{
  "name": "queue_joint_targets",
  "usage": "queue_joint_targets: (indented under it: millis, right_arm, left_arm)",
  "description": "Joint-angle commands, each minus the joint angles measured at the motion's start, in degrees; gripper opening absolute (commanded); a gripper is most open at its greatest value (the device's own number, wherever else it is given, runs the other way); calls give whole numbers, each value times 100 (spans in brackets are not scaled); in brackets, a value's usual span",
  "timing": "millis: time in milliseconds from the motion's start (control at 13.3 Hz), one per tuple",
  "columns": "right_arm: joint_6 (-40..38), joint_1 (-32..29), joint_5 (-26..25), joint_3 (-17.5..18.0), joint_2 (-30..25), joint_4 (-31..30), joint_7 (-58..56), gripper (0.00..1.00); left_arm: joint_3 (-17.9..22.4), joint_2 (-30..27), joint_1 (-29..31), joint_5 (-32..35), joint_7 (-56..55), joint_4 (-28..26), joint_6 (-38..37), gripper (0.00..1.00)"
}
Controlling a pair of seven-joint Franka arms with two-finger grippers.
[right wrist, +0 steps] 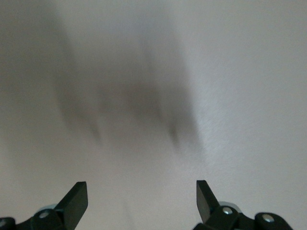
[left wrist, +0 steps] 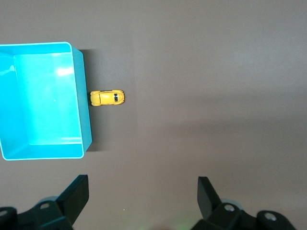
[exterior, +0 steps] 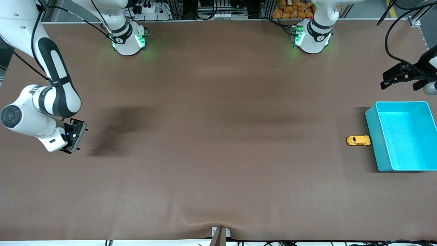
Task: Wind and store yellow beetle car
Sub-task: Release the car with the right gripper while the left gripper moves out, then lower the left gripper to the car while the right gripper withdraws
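The yellow beetle car [exterior: 358, 140] stands on the brown table, against the outer wall of the turquoise bin [exterior: 372, 136], on the bin's side toward the right arm's end. The bin is empty. The left wrist view also shows the car [left wrist: 107, 97] and the bin [left wrist: 81, 96]. My left gripper [exterior: 399, 85] hangs open and empty over the table, beside the bin's edge that lies farther from the front camera; its fingers [left wrist: 76, 194] stand wide apart. My right gripper [exterior: 73, 141] is open and empty over bare table at the right arm's end, and its arm is moving.
The table's edge at the left arm's end runs close to the bin. Both arm bases [exterior: 128, 41] [exterior: 312, 39] stand along the farthest edge. A small bracket [exterior: 220, 234] sits at the nearest edge.
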Motion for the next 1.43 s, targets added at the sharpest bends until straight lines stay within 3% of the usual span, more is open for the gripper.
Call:
queue_joint_targets:
  millis: [0,451,977,1352]
  right_arm:
    - [-1138,-6,30,102,-88,858,405,100]
    - [-2968,152,267,155,-97,2530,1897,100]
    - [-3243,284,267,172,-386,2953,3189,100]
    - [-3971,328,258,146,-562,3462,4377,100]
  left_arm:
    - [-17,93,59,-127,95,72,64,100]
    - [88,427,146,-21,7,256,221,100]
    - [88,559,340,-109,16,265,441,100]
    - [97,839,507,-162,-133,204,1441,100]
